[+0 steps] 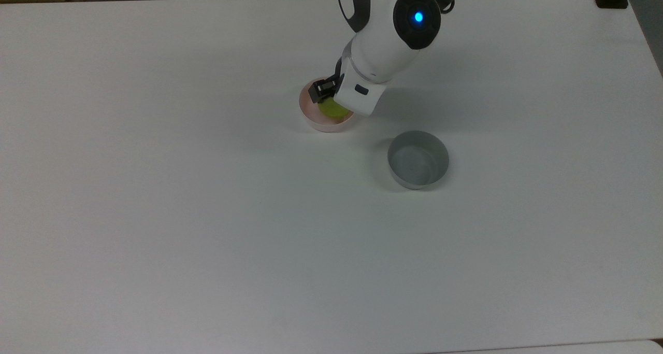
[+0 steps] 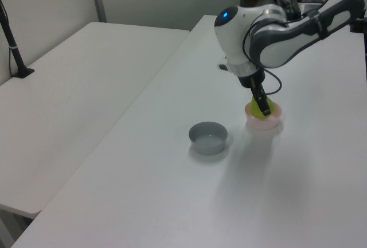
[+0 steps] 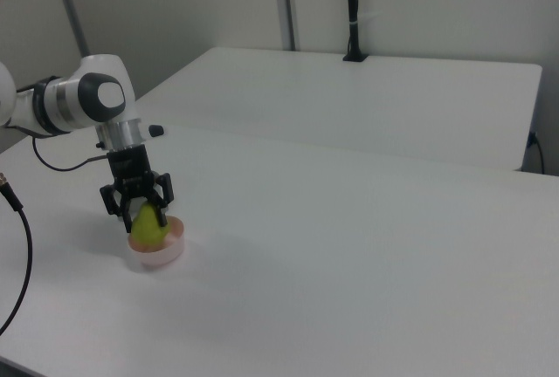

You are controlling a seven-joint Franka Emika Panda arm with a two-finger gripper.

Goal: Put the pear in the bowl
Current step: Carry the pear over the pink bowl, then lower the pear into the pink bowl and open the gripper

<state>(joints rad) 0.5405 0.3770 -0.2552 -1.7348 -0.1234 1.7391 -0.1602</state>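
On the smooth white bench [image 1: 207, 214], lit evenly and backed by pale partition walls in the left view, the pear [image 1: 331, 109] is held inside the round pale pink bowl [image 1: 311, 116], with the jaws [image 3: 144, 213] clamped on it. A matte grey bowl [image 1: 418, 159] is seen at about four o'clock from the pink one in the top view, well apart.
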